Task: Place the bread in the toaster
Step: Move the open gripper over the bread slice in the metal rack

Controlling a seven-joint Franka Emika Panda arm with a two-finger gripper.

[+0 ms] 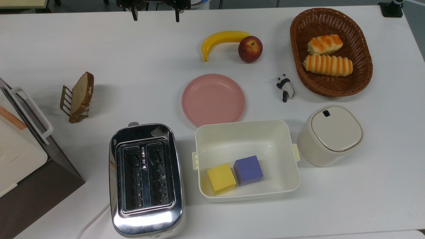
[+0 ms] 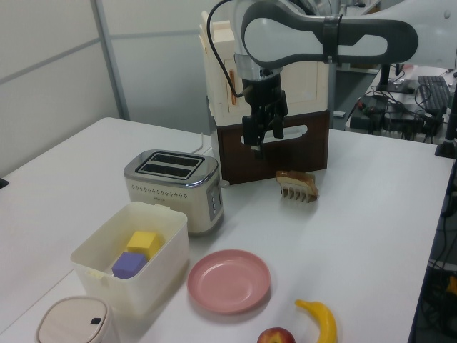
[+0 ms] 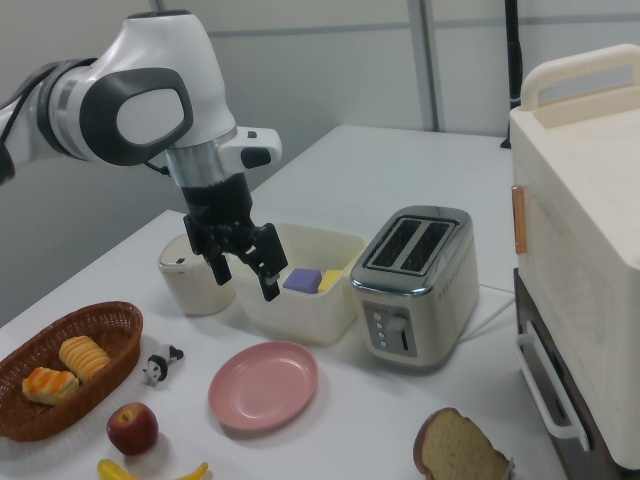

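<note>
The white and grey arm reaches in from the upper left of the right view, bends at a thick elbow joint and turns its wrist straight down. The black pincer (image 3: 245,280) hangs in the air with both fingers pointing toward six o'clock and a clear gap between them, holding nothing. In the top view, the pincer (image 1: 155,16) sits at the twelve o'clock edge, fingertips well apart.
</note>
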